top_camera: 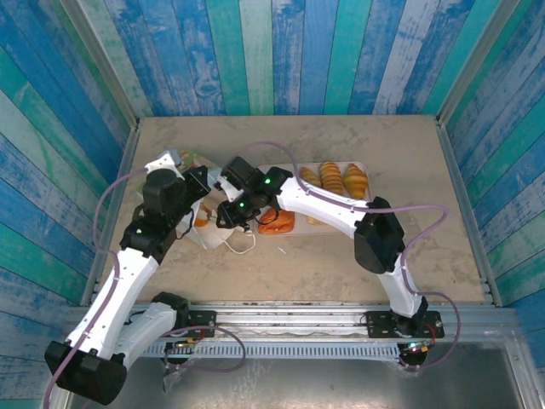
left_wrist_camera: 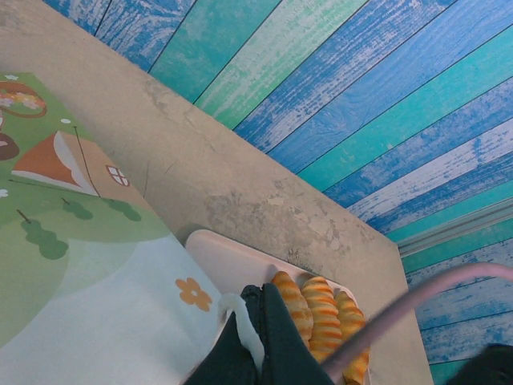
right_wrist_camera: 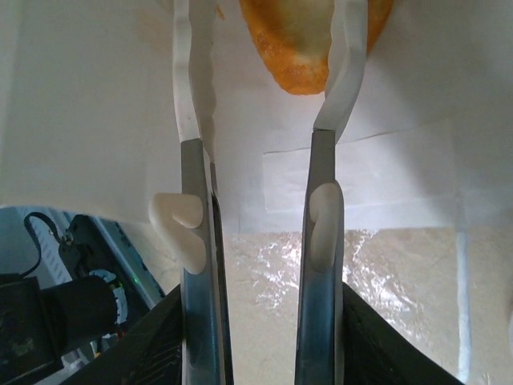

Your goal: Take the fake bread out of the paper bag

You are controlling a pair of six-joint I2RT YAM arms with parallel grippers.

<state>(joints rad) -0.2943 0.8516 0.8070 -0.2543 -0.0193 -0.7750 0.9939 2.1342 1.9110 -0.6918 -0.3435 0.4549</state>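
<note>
Found the left tool (left_wrist_camera: 255, 341) pinched tight on a white strip at the rim of the paper bag (left_wrist_camera: 96, 273) (cord or paper edge, could not tell). Saw the right tool (right_wrist_camera: 268, 48) inside the bag, with jaws partly spread around an orange piece of fake bread (right_wrist_camera: 309, 56) and a gap on one side. Counted three ridged croissants (left_wrist_camera: 321, 313) side by side on the pink tray (left_wrist_camera: 216, 253), just beside the bag on the surface (top_camera: 341, 256)

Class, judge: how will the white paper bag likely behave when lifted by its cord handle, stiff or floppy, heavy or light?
Probably floppy: the paper bag is held up by its rim, its thin walls creased. Likely light: only a thin cord handle carries it.
</note>
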